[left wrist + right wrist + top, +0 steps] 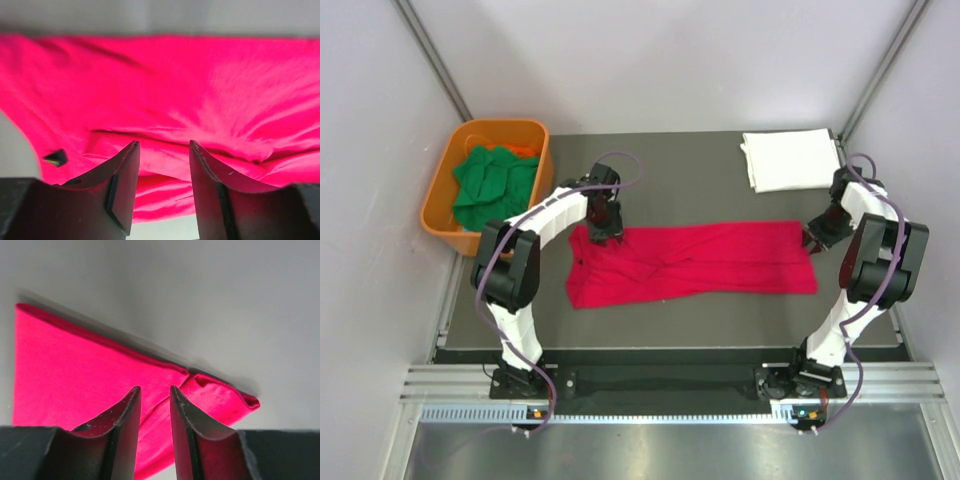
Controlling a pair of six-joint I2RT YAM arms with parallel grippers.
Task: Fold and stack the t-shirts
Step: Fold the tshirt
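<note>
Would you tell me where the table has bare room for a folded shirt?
Free: the far strip between tub and white shirt, behind the red shirt; also the near strip before it. Crowded: the red shirt's ends, by left gripper and right gripper.

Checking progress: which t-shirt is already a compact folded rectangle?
The white cloth t-shirt, far right. The red cloth t-shirt lies stretched out mid-table; the green ones crumpled in the orange plastic tub.

Room behind red shirt (720,262) (tub (437,200) blocks left).
</note>
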